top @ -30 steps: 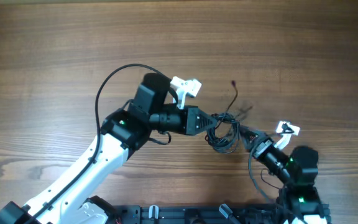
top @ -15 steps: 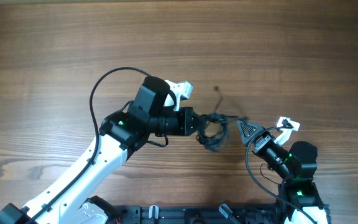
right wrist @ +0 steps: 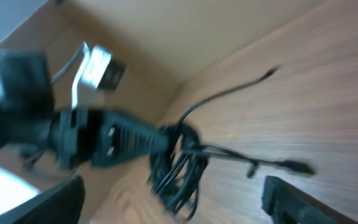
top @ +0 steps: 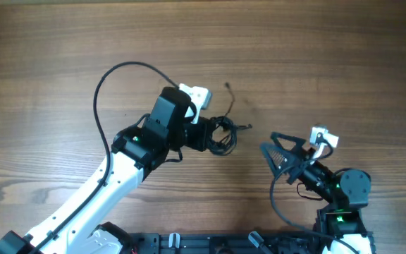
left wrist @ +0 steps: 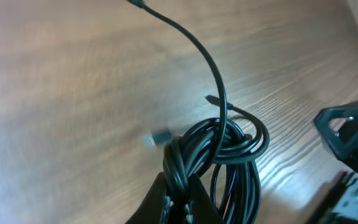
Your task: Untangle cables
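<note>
Our left jaws are clamped together on the cables, anchoring the knotted coil so its loose ends trail out past them over the surface. Our right jaws stand apart and empty, well clear of the left jaws, probably ready to draw out a strand.

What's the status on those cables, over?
Left gripper shut on cables, tangled. Right gripper open, apart from them. No obstruction seen.
</note>
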Robot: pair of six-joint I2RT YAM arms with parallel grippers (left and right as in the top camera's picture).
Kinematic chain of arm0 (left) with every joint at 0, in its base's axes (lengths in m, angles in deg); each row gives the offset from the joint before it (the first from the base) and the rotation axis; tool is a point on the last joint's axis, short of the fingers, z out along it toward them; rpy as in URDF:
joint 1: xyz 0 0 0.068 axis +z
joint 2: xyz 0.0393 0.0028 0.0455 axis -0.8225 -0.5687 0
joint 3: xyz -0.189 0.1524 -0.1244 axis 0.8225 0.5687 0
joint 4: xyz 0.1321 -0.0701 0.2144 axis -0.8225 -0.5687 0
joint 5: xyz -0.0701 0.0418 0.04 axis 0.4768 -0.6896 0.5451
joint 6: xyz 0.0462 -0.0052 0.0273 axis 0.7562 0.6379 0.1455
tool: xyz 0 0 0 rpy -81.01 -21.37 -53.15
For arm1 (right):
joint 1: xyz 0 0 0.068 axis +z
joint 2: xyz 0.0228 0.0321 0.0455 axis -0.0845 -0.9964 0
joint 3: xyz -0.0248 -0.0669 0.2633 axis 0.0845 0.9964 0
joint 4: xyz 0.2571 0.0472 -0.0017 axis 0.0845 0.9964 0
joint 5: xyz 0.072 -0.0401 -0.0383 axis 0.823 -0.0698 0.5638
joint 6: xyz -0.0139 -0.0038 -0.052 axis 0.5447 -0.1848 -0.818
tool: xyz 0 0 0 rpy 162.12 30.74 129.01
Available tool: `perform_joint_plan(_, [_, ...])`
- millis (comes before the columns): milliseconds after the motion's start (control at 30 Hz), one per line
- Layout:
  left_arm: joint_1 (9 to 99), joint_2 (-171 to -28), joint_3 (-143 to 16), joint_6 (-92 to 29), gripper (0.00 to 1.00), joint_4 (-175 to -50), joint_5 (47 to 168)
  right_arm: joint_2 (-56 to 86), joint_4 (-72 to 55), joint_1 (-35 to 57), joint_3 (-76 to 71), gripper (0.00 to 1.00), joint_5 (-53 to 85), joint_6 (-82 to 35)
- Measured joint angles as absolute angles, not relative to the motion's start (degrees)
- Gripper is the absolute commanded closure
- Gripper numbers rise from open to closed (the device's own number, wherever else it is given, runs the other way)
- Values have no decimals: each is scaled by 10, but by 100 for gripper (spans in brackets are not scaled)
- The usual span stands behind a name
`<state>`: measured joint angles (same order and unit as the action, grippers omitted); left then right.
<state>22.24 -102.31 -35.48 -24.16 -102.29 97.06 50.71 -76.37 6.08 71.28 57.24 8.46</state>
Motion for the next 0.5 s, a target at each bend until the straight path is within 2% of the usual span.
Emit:
perform_joint_plan(233, [187, -1023, -355, -86, 96, -1002, 1013, 507, -736, 61, 713, 14, 609, 12])
perform_joint_plan(500, [139, -1023, -355, -33, 96, -995, 1028, 507, -716, 61, 713, 26, 652, -14])
